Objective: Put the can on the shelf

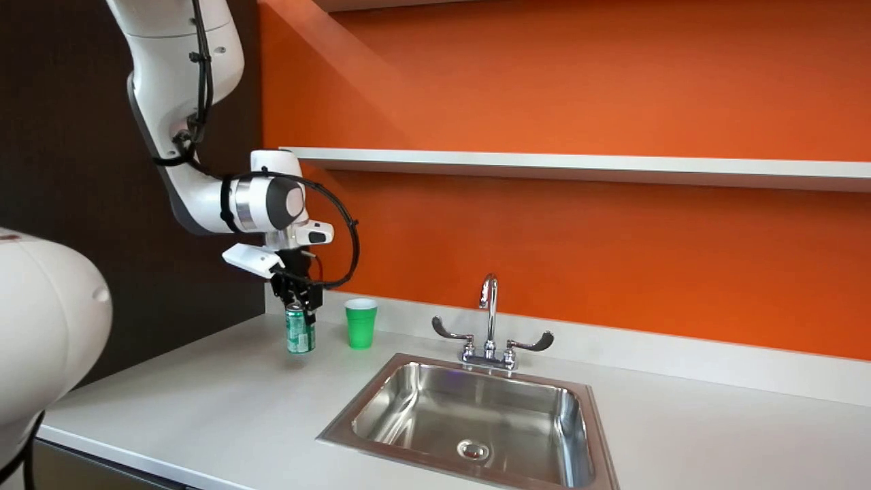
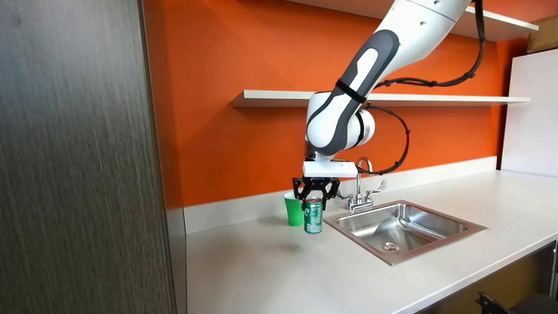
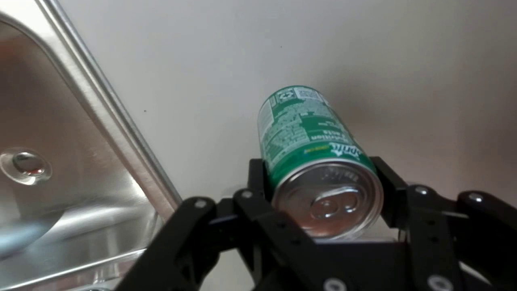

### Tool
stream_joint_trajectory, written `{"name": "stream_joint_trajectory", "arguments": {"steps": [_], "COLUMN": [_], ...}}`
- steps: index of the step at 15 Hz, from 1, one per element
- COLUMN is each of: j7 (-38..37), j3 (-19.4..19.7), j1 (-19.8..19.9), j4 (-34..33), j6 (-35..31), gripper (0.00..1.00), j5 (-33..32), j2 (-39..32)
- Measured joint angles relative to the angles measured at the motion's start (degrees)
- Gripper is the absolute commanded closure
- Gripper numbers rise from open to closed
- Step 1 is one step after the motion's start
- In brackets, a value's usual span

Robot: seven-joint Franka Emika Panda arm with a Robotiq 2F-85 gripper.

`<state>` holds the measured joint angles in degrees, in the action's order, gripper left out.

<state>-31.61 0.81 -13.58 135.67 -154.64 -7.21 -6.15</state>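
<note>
A bright orange wall (image 1: 612, 258) fills the upper right of the frame in an exterior view, with the white bench (image 1: 714, 422) below it. Along that wall, at upper right, runs a white shelf (image 1: 578, 162). The Franka Panda arm (image 1: 167, 75) curves down from the upper left. Let into the bench at lower centre I see a stainless-steel sink (image 1: 497, 398), and at its back edge a two-lever chrome faucet (image 1: 491, 327). In an exterior view the black end effector (image 2: 314, 204) points downward near mid-frame. A green plastic cup (image 1: 360, 327), white inside, stands on the bench left of the sink. Smallest is the green Sprite can (image 1: 298, 335), upright near the cup, well below the shelf; the end effector grasps it around its upper part, from both sides. Its base looks just clear of the bench, though I can't be sure.
</note>
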Motion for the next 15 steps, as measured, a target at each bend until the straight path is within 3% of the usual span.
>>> {"name": "stream_joint_trajectory", "arguments": {"steps": [8, 15], "j7": [-3.45, -4.42], "j3": [-3.79, -7.35], "j1": [1.30, 4.10], "j4": [0.22, -0.59], "j6": [13.41, 18.92], "gripper": [0.61, 0.61], "j5": [-1.49, 1.49], "j2": [13.81, 25.92]}}
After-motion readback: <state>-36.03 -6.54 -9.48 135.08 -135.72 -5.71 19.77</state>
